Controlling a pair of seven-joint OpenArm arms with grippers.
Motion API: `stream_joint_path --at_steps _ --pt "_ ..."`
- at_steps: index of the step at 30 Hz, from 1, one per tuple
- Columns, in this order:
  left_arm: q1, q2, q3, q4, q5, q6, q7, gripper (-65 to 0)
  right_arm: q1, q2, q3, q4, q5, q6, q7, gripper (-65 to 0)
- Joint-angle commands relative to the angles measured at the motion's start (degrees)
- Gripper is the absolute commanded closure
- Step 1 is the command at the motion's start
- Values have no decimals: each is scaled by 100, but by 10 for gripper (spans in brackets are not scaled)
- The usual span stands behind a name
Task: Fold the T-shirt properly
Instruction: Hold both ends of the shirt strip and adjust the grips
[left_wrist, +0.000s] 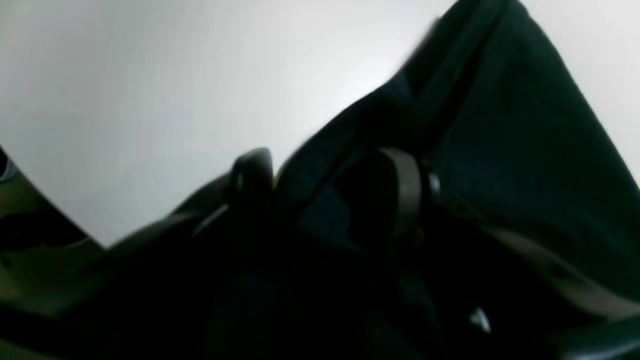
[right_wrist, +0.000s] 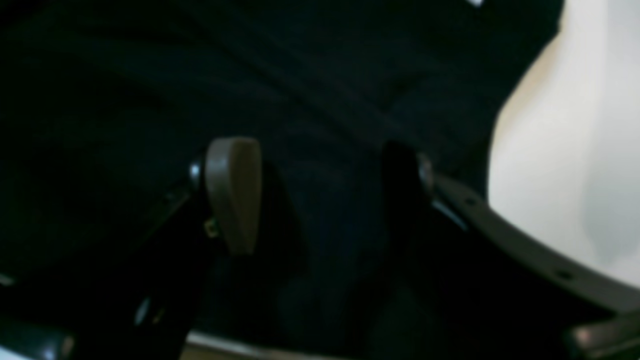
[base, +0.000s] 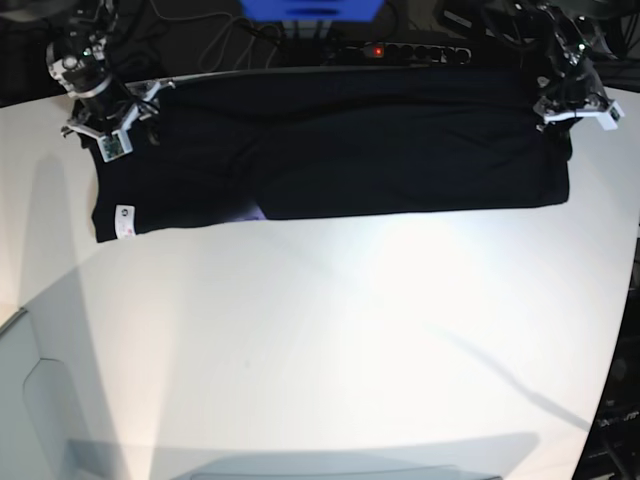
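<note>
The left pincer sits over one end of the T-shirt, its two fingers spread apart with a ridge of black cloth rising between them. The cloth passes through the gap, but the blur makes it impossible to tell whether the fingers touch it. In the base view this pincer is at the shirt's right end, near the far edge of the white surface.

The right pincer also stands wide apart, one tan finger pad on one side and a dark finger on the other, with black cloth lying flat beneath the gap and nothing clamped. In the base view it is at the shirt's left end.

The T-shirt lies as a long folded band across the far part of the surface, stretched from one pincer to the other. A small white tag shows at its near left corner, and a sliver of purple print peeks out under the front fold. Behind the shirt runs a black power strip with a red light.
</note>
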Motion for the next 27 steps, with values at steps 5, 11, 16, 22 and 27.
stream_joint_path --at_steps 5,11,16,22,27 --pt "-68 -136 132 -102 4 8 57 -307 194 64 45 -178 69 80 118 -390" --pt "-411 -338 466 -427 4 8 57 -242 554 205 45 -872 69 80 118 -389" --pt "-622 -338 510 -480 4 8 57 -242 704 380 71 -1224 60 80 118 -389" --pt "-684 -338 518 -506 4 8 66 -238 704 424 71 -1206 60 80 118 -389" --pt "-692 -338 518 -911 4 8 66 -73 704 398 71 -1206 60 80 118 -389"
